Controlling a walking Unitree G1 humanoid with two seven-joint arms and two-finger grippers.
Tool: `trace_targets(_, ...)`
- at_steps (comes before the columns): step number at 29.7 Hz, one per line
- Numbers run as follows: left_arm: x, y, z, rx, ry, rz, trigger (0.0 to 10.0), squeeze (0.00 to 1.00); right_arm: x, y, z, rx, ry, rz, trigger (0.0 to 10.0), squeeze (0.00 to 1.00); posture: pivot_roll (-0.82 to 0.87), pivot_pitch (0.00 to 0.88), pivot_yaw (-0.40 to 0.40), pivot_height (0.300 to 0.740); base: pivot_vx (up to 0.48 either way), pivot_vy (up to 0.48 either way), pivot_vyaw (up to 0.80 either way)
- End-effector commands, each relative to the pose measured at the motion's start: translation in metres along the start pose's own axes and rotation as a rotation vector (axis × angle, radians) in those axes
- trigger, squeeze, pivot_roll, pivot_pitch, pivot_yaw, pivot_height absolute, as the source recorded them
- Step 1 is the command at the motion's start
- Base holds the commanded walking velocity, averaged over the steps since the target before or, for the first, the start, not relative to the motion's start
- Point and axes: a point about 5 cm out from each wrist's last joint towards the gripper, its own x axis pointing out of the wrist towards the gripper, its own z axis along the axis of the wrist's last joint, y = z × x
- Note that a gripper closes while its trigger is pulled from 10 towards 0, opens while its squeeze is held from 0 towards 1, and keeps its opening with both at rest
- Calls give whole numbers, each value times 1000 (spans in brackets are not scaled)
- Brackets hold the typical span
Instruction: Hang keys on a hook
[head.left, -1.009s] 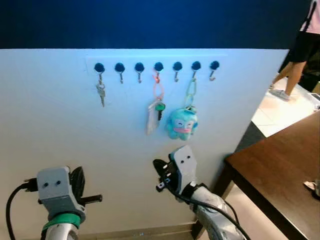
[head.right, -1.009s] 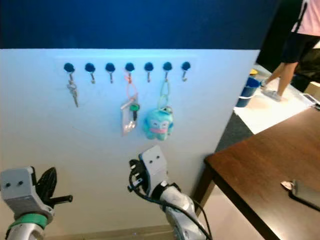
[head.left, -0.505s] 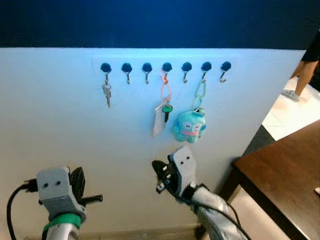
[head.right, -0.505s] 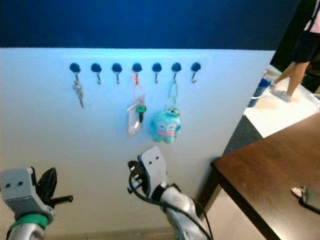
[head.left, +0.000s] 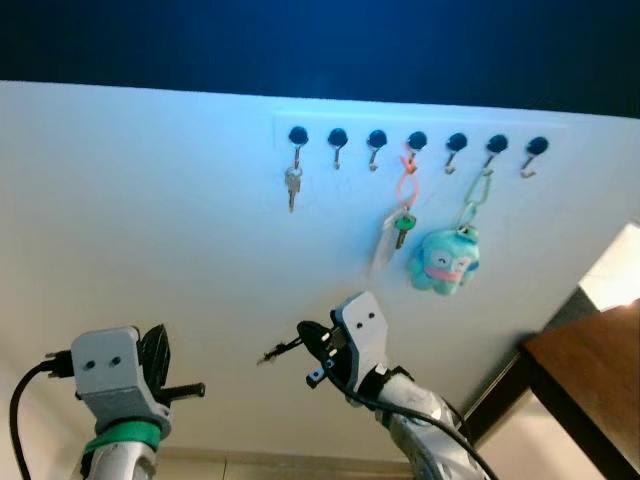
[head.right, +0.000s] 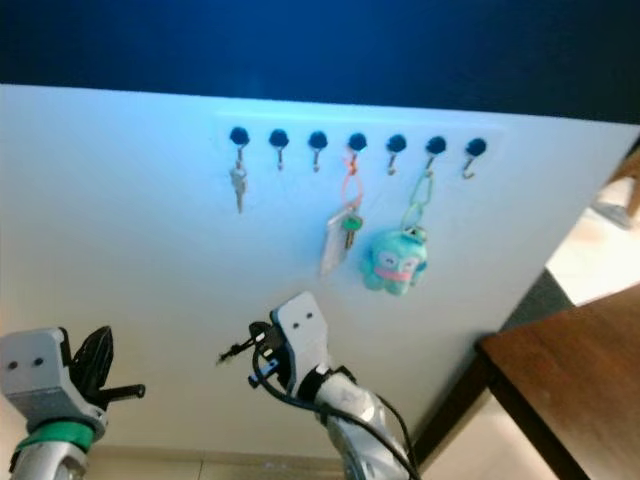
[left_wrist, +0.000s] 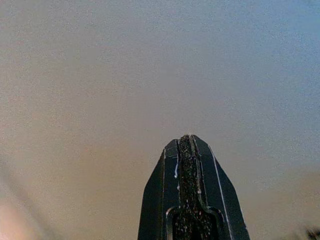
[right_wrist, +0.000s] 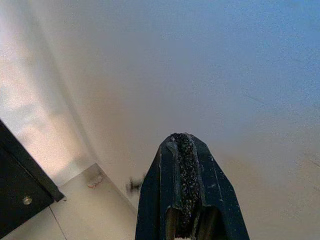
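Right end effector (head.left: 275, 352) (fingers pressed together) sits below hung keys (head.left: 398, 222).

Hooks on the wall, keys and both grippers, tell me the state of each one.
Hook rack: seven hooks, four bare.
Silver key: hanging on the first hook.
Green key: hanging from an orange loop.
Plush keychain: hanging on the sixth hook.
Left gripper: shut, holding nothing.
Right gripper: shut, holding nothing.

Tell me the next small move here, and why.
Probably draw the right gripper back from the wall and rest it. It and the left gripper are both shut on nothing, low beneath the hook row. The silver key, the green key on its red loop and the blue plush keyring each hang from a hook, so nothing seems left to hang.
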Motion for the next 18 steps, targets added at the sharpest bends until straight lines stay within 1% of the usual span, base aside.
trace_targets(1, -2, -2, -3, -11, 9, -8, 10000, 0, -4, -1, -5, 7, 18, -8, 10000, 0, -75, 75, 98, 740, 0, 0, 0)
trace_targets(5, -2, 1, -5, -2, 21, 2, 10000, 0, -3, -2, -2, 6, 0, -8, 10000, 0, -75, 75, 98, 740, 0, 0, 0)
trace_targets(13, -2, 1, -6, 5, 22, 10, 10000, 0, -2, -3, 0, -1, -16, -21, 10000, 0, -77, 77, 100, 740, 0, 0, 0)
trace_targets(14, -2, 2, -6, 6, 21, 12, 10000, 0, -1, -3, 2, 0, -27, -22, 10000, 0, -77, 77, 100, 740, 0, 0, 0)
trace_targets(16, -1, 1, -6, 6, 20, 13, 10000, 0, -1, -5, 10, -31, -85, -33, 10000, 0, -77, 80, 99, 740, 0, 0, 0)
trace_targets(17, -1, 1, -6, 6, 20, 13, 10000, 0, -1, -5, 10, -31, -85, -33, 10000, 0, -77, 80, 99, 740, 0, 0, 0)
trace_targets(18, -1, 1, -6, 6, 19, 13, 10000, 0, 0, -6, 15, -42, -120, -42, 10000, 0, -77, 80, 99, 740, 0, 0, 0)
